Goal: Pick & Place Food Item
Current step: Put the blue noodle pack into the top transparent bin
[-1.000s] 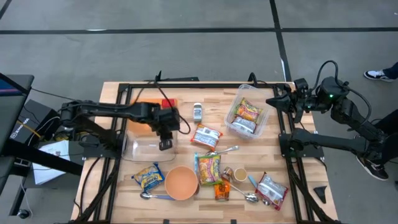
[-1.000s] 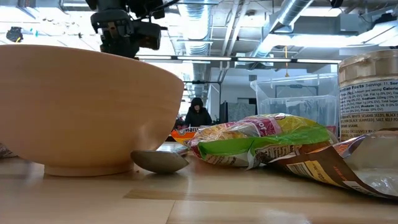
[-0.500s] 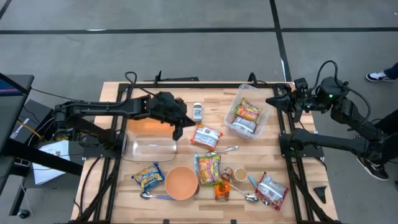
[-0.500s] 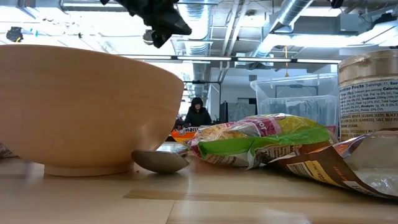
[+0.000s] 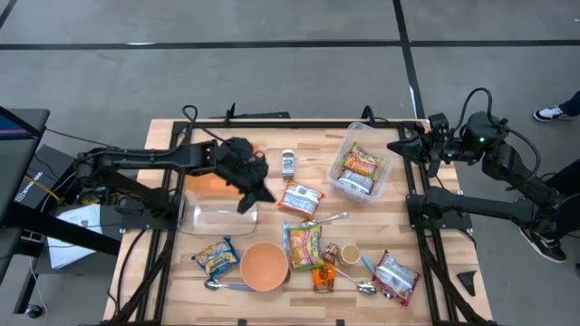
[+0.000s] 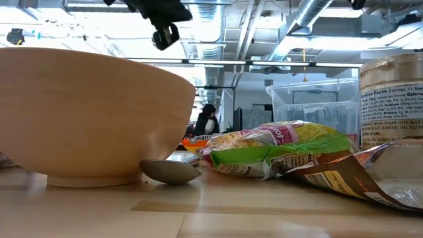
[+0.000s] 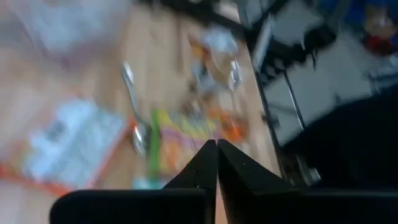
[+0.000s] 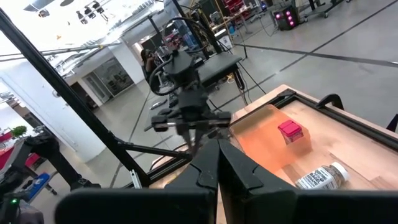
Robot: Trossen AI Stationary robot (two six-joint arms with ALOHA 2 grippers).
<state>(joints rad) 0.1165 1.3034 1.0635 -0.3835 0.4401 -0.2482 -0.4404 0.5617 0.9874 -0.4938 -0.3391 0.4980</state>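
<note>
while the left gripper (image 5: 246, 201) hangs above the table (image 5: 272, 136) with its fingers pressed together and holding nothing, it sits over the far right corner of a clear lid (image 5: 217, 217). at its 3 o'clock lies a white-and-orange snack packet (image 5: 300, 199); at 5 o'clock a green noodle packet (image 5: 304, 244) lies beside the wooden bowl (image 5: 264, 265). a clear bin (image 5: 361, 174) with two packets sits toward 2 o'clock. the right gripper (image 5: 399, 145) waits at the table's right edge, fingers closed, empty.
</note>
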